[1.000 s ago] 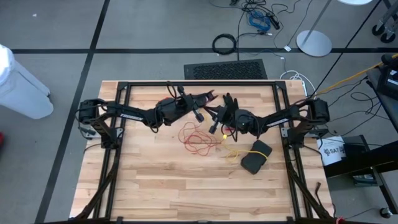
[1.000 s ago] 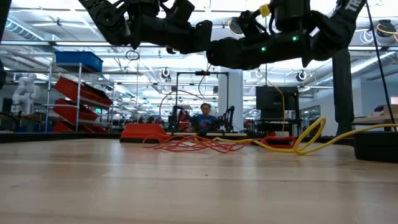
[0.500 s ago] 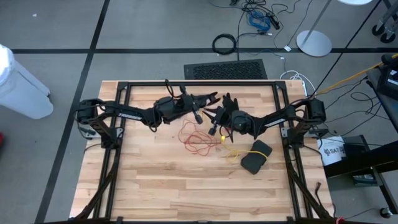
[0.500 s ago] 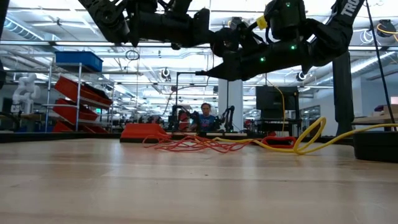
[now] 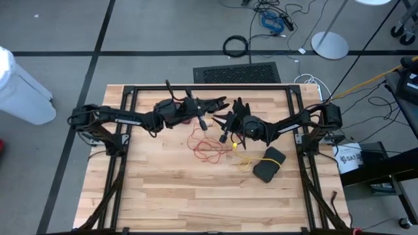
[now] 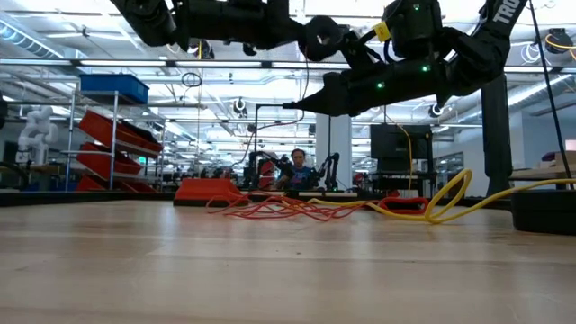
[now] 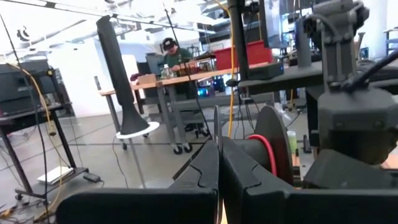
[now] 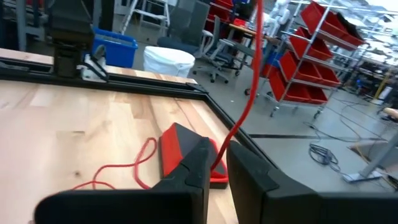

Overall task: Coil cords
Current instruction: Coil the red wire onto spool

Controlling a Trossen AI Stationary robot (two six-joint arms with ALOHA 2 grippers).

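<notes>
since the earlier frames the left arm pulls back toward the left edge of the high view, lifting its hand a little but keeping it near the middle, while the right arm holds about the same spot right of centre. that lift looks like it draws red cord taut between the two arms, so a winding turn seems under way rather than finished.

left hand (image 5: pixel 210 104) sits in the upper middle of the high view, above the desk (image 5: pixel 163 196); its fingers (image 7: pixel 208 165) are pressed together, with a black reel (image 7: pixel 268 146) wound with red cord just beside them in its wrist view. whether the reel is pinched there i cannot tell.

right hand (image 5: pixel 225 127) is just right of centre in the high view, its fingers (image 8: pixel 196 158) only slightly apart, and the red cord (image 8: pixel 245 99) runs down into the narrow gap, so it seems lightly clamped on that strand.

most of the red cord lies loose in a tangle at the middle of the desk, the yellow cord (image 5: pixel 243 160) beside a dark pouch (image 5: pixel 268 163) lower right. coiling is judged far from done.
</notes>
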